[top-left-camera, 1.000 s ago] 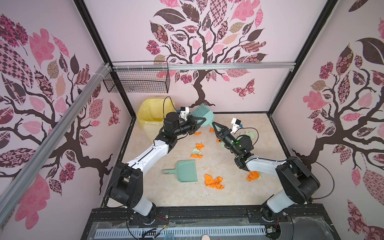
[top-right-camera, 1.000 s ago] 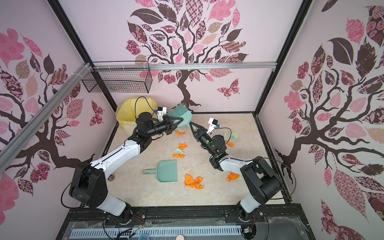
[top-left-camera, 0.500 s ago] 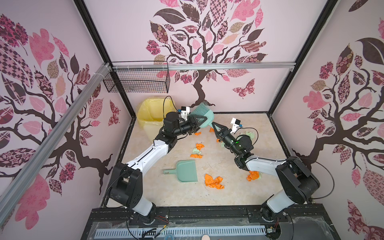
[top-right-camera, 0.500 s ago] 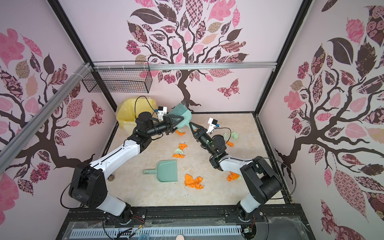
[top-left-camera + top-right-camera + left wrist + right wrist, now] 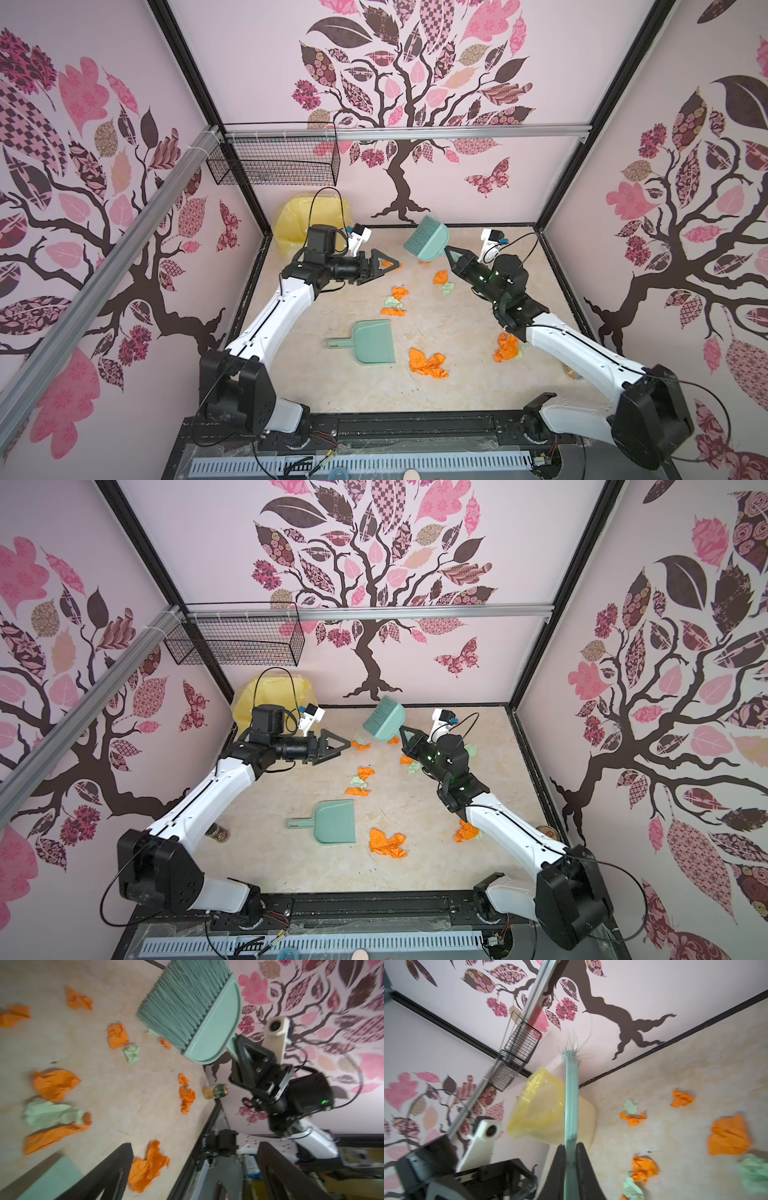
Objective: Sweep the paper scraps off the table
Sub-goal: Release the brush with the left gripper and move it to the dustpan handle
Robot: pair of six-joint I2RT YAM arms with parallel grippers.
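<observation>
Crumpled orange and mint-green paper scraps [image 5: 428,362] are scattered on the marble-look worktop [image 5: 374,395] near a teal plastic dustpan [image 5: 372,341]. Beyond, a teal bristled brush [image 5: 428,239] is clamped, presumably for sweeping, in the right end effector [image 5: 451,252]. The left end effector [image 5: 386,268] is held open.

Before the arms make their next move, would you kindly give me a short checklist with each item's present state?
1. Right gripper shut on the handle of the brush: ok.
2. Left gripper open, apart from the brush: ok.
3. Bristles facing the table: not ok; they point sideways.
4. Dustpan lying flat on the table, touched by neither gripper: ok.
5. Paper scraps cleared from the table: not ok; they lie scattered over it.
6. Handle sitting square in the grip: ok.
</observation>
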